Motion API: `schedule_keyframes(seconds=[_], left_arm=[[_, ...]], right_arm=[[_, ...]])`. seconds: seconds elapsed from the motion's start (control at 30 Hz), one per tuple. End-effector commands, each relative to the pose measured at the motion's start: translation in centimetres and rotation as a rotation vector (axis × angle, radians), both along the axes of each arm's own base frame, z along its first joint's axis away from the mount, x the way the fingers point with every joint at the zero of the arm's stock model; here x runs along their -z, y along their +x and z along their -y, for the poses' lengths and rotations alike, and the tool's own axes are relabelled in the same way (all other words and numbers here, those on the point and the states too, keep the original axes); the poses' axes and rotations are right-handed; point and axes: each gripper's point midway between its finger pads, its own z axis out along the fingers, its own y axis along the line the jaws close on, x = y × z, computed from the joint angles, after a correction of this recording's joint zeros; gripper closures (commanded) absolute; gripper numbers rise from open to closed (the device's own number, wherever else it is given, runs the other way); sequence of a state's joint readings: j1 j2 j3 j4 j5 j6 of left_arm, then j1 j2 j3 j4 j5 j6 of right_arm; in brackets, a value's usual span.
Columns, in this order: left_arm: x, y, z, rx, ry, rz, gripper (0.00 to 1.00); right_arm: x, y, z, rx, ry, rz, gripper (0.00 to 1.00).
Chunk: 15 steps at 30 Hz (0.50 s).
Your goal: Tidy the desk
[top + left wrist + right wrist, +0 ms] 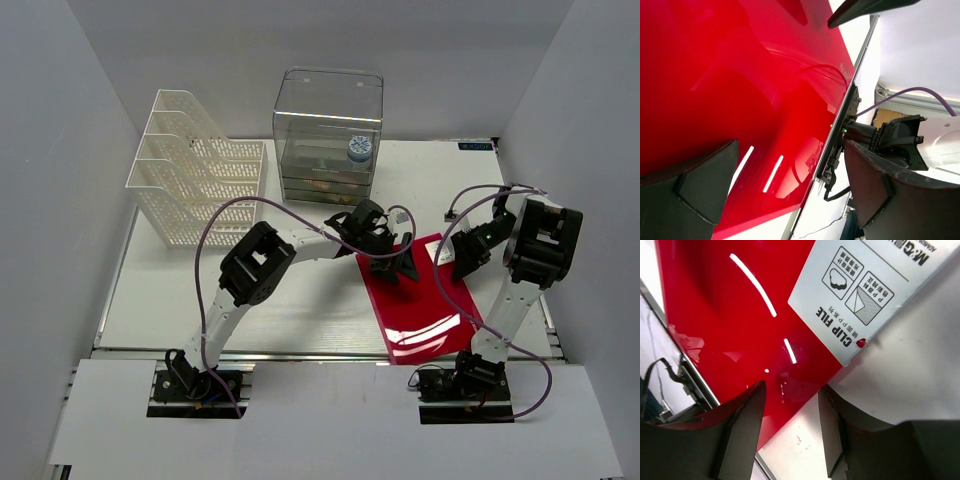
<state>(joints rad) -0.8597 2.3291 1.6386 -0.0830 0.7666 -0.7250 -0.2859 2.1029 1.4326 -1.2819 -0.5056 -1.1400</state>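
A glossy red plastic clip file (428,318) lies on the smooth white desk (280,310). Over the file's far-left corner the left gripper (400,262) gapes wide. At its far-right corner the right gripper (462,258) has its jaws apart, pinching nothing. Only the left wrist view lacks the file's printed white label (860,295). Behind the file, a clear plastic drawer box (328,110) holds a blue-white round item (359,150).

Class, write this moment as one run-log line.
file flat on desk | left jaws open above file | right jaws open at its right edge | rack, box at back
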Motion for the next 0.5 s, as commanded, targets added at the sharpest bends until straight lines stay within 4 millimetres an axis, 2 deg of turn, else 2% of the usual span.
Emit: schedule_keyframes(seconds=[0.0,0.13,0.23,0.27,0.3,0.37,0.47], left_arm=[[8.0,-0.8,-2.5,-0.047,0.199,-0.039,0.02],[8.6,-1.4,-2.5,-0.038,0.21,-0.045,0.02],[6.8,-0.7,-2.3,-0.044,0.198,0.011,0.02],[5.3,0.1,-2.1,-0.063,0.191,0.057,0.02],[4.3,0.3,-2.2,-0.068,0.201,0.077,0.02],[2.2,1.6,-3.2,-0.095,0.23,0.139,0.02],[1.0,2.4,-5.3,-0.143,0.3,0.199,0.02]], right_arm=[[0.8,-0.8,-2.5,-0.007,0.096,-0.022,0.47],[1.0,0.8,-2.6,0.08,0.076,0.015,0.49],[1.5,1.4,-2.0,0.12,0.03,0.038,0.51],[1.8,2.1,-1.4,0.146,-0.016,0.064,0.51],[2.1,2.0,-1.2,0.161,-0.031,0.062,0.52],[2.3,2.8,-0.5,0.206,-0.078,0.09,0.51],[2.3,3.5,0.0,0.267,-0.113,0.108,0.5]])
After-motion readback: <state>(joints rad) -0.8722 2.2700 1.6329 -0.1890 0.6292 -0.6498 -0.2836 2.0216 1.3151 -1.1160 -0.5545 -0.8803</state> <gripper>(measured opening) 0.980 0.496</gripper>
